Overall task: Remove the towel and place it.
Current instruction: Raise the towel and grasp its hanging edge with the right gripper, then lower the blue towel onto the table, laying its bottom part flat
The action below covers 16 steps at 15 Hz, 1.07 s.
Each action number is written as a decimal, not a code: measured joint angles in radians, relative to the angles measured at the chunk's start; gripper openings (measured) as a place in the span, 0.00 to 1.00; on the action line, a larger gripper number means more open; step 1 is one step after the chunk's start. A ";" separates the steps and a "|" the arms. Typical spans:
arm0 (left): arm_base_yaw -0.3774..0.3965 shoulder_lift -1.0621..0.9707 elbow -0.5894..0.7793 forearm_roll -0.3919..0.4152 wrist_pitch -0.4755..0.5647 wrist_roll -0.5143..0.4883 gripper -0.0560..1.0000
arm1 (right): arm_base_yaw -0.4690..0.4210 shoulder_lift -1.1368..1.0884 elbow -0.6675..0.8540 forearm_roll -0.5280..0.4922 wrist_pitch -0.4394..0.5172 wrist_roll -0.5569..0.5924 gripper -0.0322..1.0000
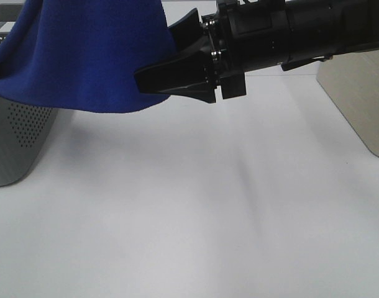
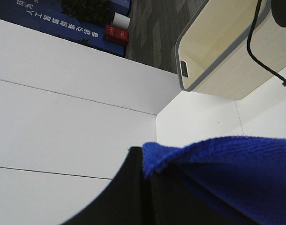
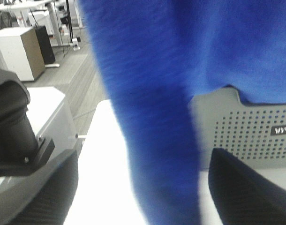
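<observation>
One big deep-blue fuzzy towel (image 1: pixel 84 56) hangs far left in the high view, over a grey basket with little holes (image 1: pixel 15 136). The black right gripper (image 1: pixel 155 54) reaches in, jaws wide, holding nothing. Left wrist view: the left gripper (image 2: pixel 145 187) pinches the towel's edge tight. Right wrist view: the towel (image 3: pixel 152 93) dangles between open jaws. Lifting looks half done; next the right gripper should squeeze the towel.

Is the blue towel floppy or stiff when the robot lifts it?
Probably floppy: the towel hangs in soft curved folds with a sagging bottom edge. It likely folds wherever it's pinched, as at the left gripper. Its fuzzy weave looks grippy, so it probably won't slip.
</observation>
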 joint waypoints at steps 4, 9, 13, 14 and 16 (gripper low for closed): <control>0.000 0.000 0.000 0.041 -0.051 0.000 0.05 | 0.000 0.000 0.000 -0.064 -0.004 0.024 0.63; 0.000 0.000 0.000 0.091 -0.051 -0.007 0.05 | 0.000 0.000 0.000 -0.050 -0.060 0.041 0.09; 0.000 0.000 0.000 0.097 -0.048 -0.050 0.05 | 0.000 0.000 0.000 -0.041 -0.046 0.067 0.05; 0.000 0.000 0.000 0.097 -0.048 -0.071 0.05 | 0.000 0.000 0.000 -0.033 -0.049 0.102 0.05; 0.000 0.007 0.000 0.097 -0.048 -0.137 0.05 | 0.000 0.000 0.000 -0.023 -0.101 0.218 0.05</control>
